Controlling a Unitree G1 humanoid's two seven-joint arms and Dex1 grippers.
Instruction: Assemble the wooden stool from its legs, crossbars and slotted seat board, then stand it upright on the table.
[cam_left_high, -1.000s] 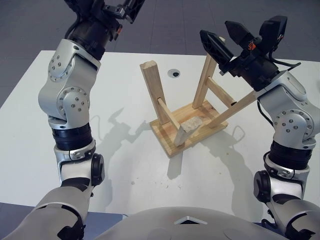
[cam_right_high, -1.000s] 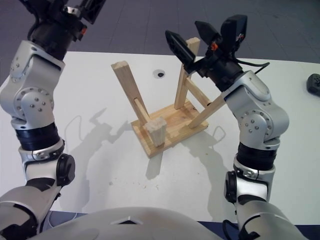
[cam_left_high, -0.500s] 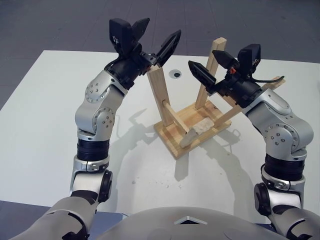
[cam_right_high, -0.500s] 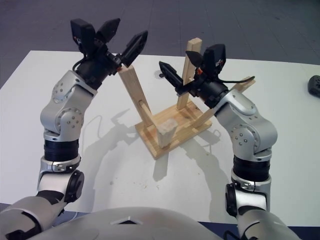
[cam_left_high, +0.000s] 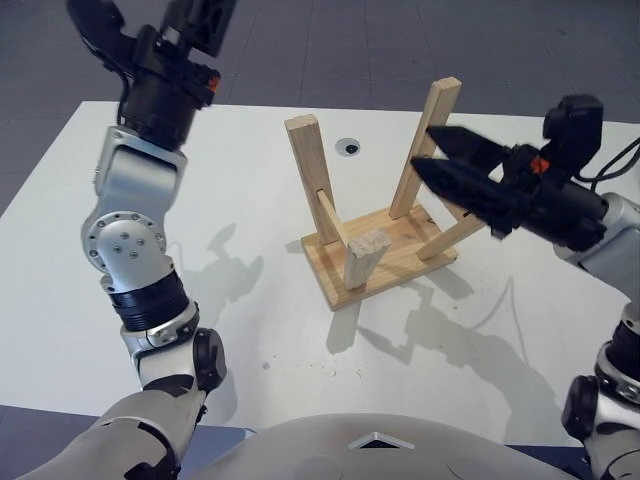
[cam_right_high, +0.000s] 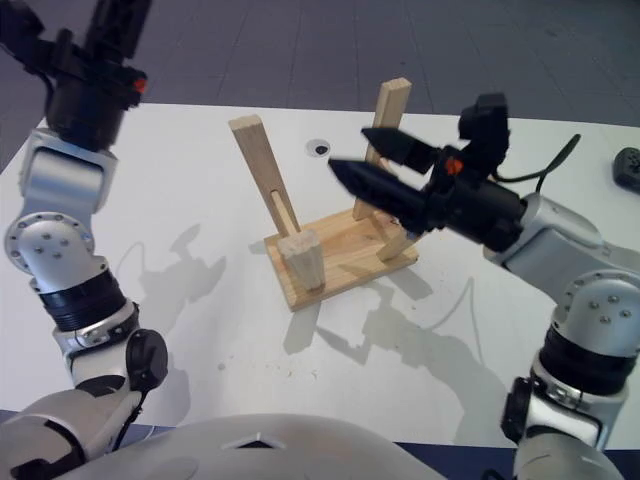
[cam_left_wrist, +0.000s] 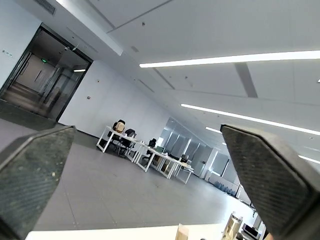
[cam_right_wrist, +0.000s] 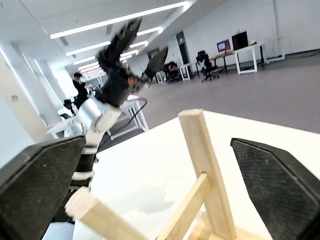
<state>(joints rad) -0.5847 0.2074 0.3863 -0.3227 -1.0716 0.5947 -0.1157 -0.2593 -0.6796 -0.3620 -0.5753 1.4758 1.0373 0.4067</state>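
Stool (cam_left_high: 375, 250) rests inverted on seat board (cam_left_high: 400, 262), legs up for fitting; right gripper (cam_right_high: 349, 148) spread, empty, beside far leg (cam_left_high: 428, 140); left gripper (cam_left_wrist: 147, 130) spread, held high and clear.

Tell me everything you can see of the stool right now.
The stool is pale bare wood and upside down: its seat board lies flat on the white table with the legs pointing up. Two tall legs lean slightly, a shorter-looking one stands at the near edge, a fourth slants behind the right pincer, and crossbars join them. That pincer is open near the far leg, not gripping it.
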